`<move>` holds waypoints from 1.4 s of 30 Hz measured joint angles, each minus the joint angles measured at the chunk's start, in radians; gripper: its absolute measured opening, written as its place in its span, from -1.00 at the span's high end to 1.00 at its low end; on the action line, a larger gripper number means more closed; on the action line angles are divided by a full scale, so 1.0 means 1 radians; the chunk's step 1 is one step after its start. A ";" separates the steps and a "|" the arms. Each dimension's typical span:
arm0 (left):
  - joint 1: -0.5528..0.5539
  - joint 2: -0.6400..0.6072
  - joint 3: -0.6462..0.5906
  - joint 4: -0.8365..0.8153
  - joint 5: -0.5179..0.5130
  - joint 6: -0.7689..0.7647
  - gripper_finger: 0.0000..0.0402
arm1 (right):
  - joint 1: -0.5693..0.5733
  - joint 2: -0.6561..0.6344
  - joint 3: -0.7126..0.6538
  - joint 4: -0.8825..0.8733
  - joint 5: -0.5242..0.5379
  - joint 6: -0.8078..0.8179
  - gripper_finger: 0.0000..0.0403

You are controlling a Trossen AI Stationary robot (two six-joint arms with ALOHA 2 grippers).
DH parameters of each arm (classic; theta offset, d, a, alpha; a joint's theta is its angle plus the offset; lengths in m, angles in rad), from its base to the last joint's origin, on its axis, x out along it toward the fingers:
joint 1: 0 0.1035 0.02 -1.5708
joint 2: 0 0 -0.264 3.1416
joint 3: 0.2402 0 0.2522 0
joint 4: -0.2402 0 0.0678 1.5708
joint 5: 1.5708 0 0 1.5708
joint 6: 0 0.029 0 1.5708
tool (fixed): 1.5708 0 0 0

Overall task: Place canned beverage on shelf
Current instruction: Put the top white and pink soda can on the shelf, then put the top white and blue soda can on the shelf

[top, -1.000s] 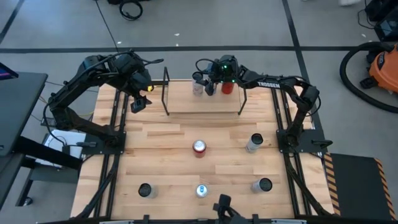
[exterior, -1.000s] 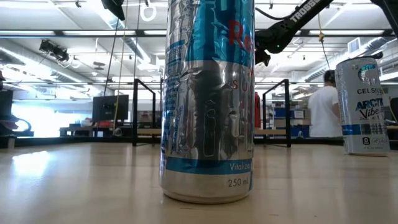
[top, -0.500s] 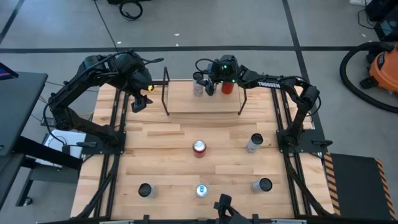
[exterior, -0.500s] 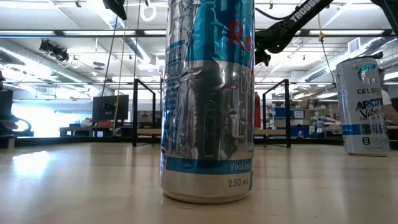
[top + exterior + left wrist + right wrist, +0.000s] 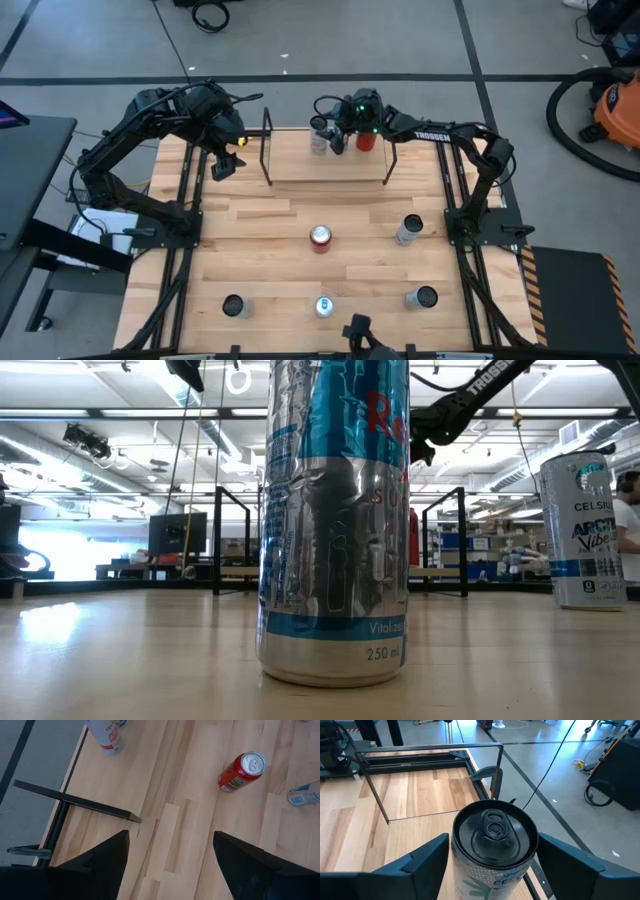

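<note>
Pale-wood shelf (image 5: pixel 325 165) carries a red can (image 5: pixel 366 139) and a black-topped can (image 5: pixel 495 837); the right gripper (image 5: pixel 492 851) straddles the latter, fingers apart. Left gripper (image 5: pixel 170 851) hangs open, empty.

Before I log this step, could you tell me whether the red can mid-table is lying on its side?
No, the red can stands upright, its round top facing up.

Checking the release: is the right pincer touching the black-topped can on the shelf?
Apart. The right wrist view shows wood between each finger and the black-topped can.
</note>
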 joint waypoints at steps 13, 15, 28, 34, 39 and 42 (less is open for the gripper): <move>0.000 0.000 0.000 0.000 0.000 0.020 -0.45 | 0.009 0.000 0.000 0.007 -0.001 -0.023 -0.92; 0.000 0.000 0.000 0.000 0.000 0.024 -0.45 | 0.012 0.000 0.000 0.007 -0.001 -0.023 -0.97; 0.000 0.000 0.000 0.000 0.000 0.017 -0.45 | 0.054 0.000 0.123 -0.074 -0.003 -0.020 -0.97; 0.000 0.000 0.000 0.000 0.000 0.016 -0.45 | 0.082 -0.029 0.230 -0.333 -0.003 -0.023 -0.95; 0.000 0.000 0.000 -0.001 0.000 0.016 -0.45 | 0.111 -0.101 0.275 -0.511 -0.003 -0.023 -0.95; 0.000 0.000 0.000 -0.001 0.000 0.016 -0.45 | 0.131 -0.165 0.275 -0.612 -0.003 -0.023 -0.95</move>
